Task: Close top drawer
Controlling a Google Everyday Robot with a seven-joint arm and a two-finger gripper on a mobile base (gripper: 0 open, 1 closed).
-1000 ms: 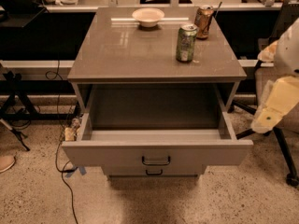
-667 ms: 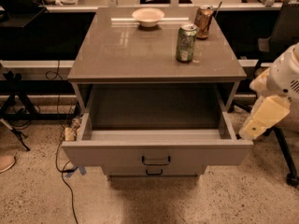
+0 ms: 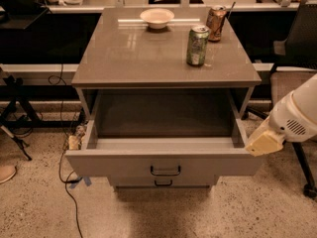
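The top drawer [image 3: 119, 163] of the grey cabinet stands pulled far out, its deep grey box empty. Its flat front faces me with a small dark wire handle [image 3: 165, 171] at the centre. My gripper [image 3: 264, 143] is the cream tip of the white arm coming in from the right. It sits low beside the drawer's right front corner, at the level of the front's top edge. I cannot tell whether it touches the drawer.
On the cabinet top [image 3: 129, 48] stand a green can [image 3: 197, 45], a brown can [image 3: 216, 23] and a white bowl [image 3: 157, 18]. A lower drawer's handle [image 3: 163, 183] shows beneath. An office chair [image 3: 297, 38] stands on the right. Cables [image 3: 67, 180] and a stand's legs [image 3: 17, 128] lie on the left.
My arm has come down and to the left, from beside the cabinet to the drawer's right front corner. The drawer has not moved.
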